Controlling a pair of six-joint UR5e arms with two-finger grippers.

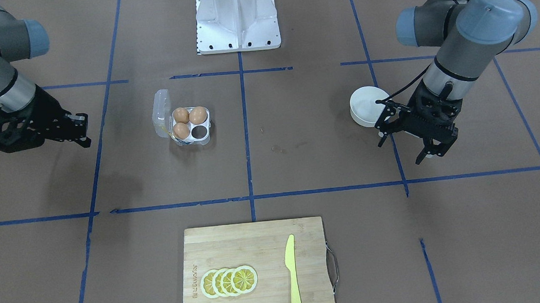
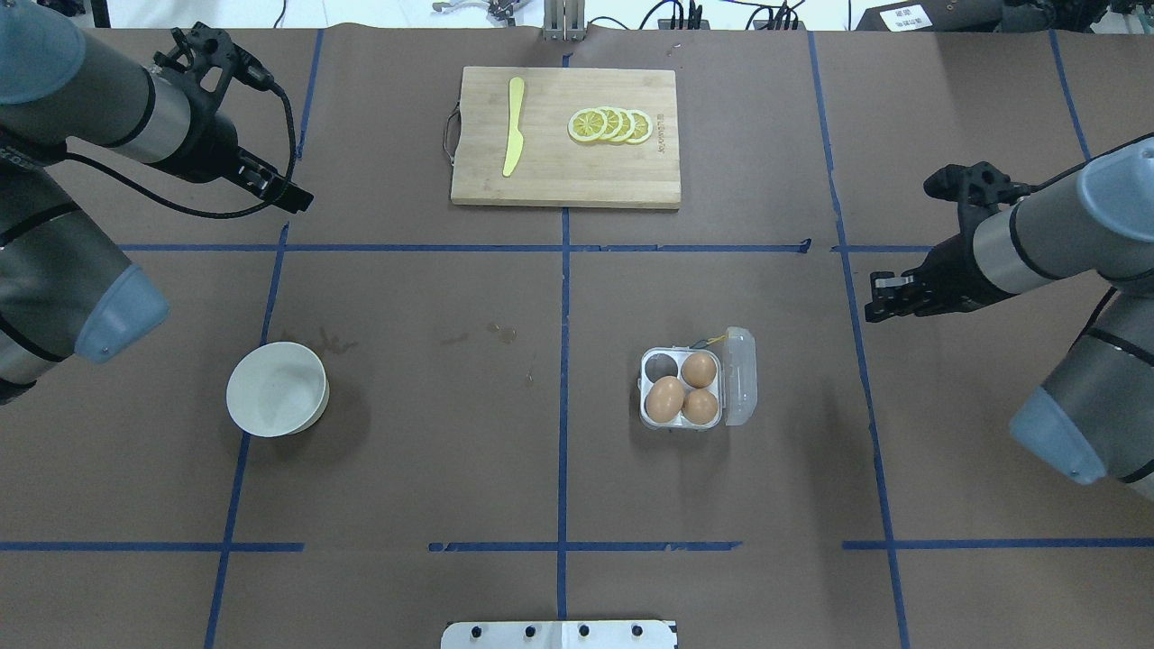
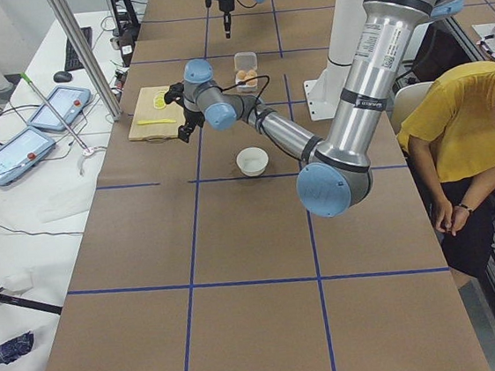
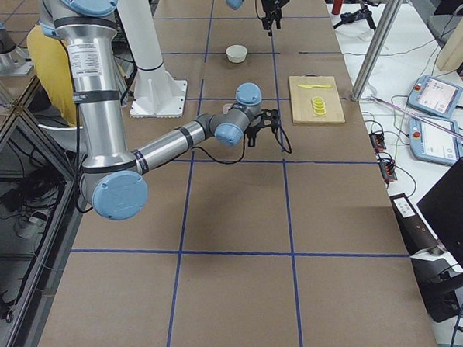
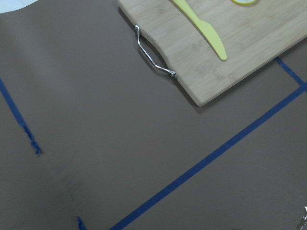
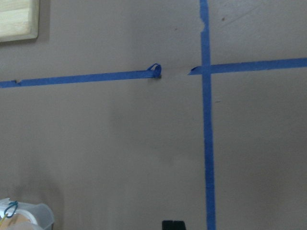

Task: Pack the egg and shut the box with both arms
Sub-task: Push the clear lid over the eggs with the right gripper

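The clear box (image 1: 202, 136) (image 2: 645, 416) stands on the brown table with its lid (image 2: 739, 377) swung open to one side. Three tan eggs fill three of its cups: one egg (image 1: 181, 115), a second egg (image 1: 198, 115) and a third egg (image 1: 181, 130). One cup (image 2: 662, 364) is empty. My left gripper (image 1: 431, 155) (image 2: 287, 191) is open and empty, hanging beside the white bowl, far from the box. My right gripper (image 1: 83, 131) (image 2: 873, 297) is nearly closed and empty, off to the box's lid side. A corner of the box (image 6: 29, 215) shows in the right wrist view.
An empty white bowl (image 1: 362, 109) (image 2: 275, 389) sits near my left gripper. A wooden cutting board (image 1: 257, 247) (image 2: 559, 171) with a yellow knife (image 1: 292, 276) and lemon slices (image 1: 229, 281) lies at the far edge. The white pedestal (image 1: 237, 18) stands at my base.
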